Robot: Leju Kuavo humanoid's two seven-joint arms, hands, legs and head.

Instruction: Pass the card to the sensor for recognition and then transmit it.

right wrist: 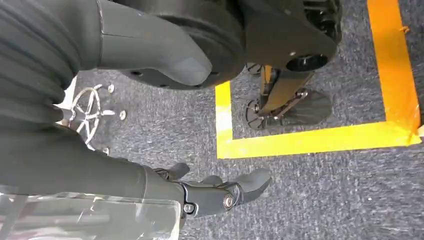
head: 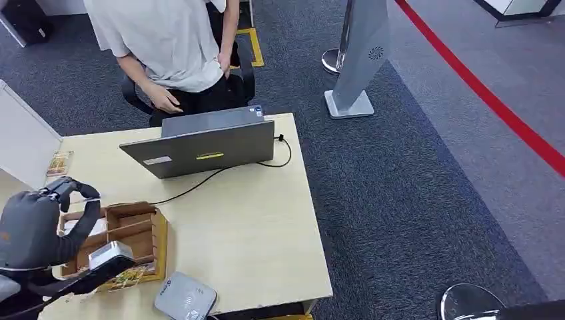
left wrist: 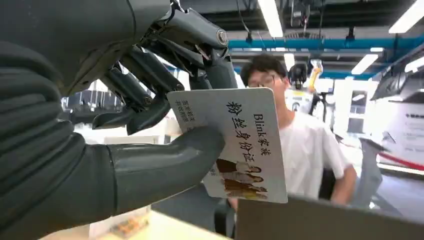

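My left hand [head: 36, 227] hangs over the table's left front corner. It pinches a white printed card [left wrist: 240, 145] between the thumb and the dark fingers [left wrist: 150, 85]. In the head view the card [head: 110, 254] shows edge-on at the back left of a wooden box, well away from the sensor. The sensor [head: 186, 297] is a flat grey rounded pad lying at the table's front edge. My right hand [right wrist: 210, 192] hangs down over the carpet, fingers loosely apart and holding nothing.
A wooden tray box [head: 157, 235] with compartments sits by my left hand. A grey laptop [head: 200, 150] with a black cable stands at the table's far side, and a person [head: 173, 47] sits behind it. Yellow floor tape [right wrist: 310, 142] lies under my right hand.
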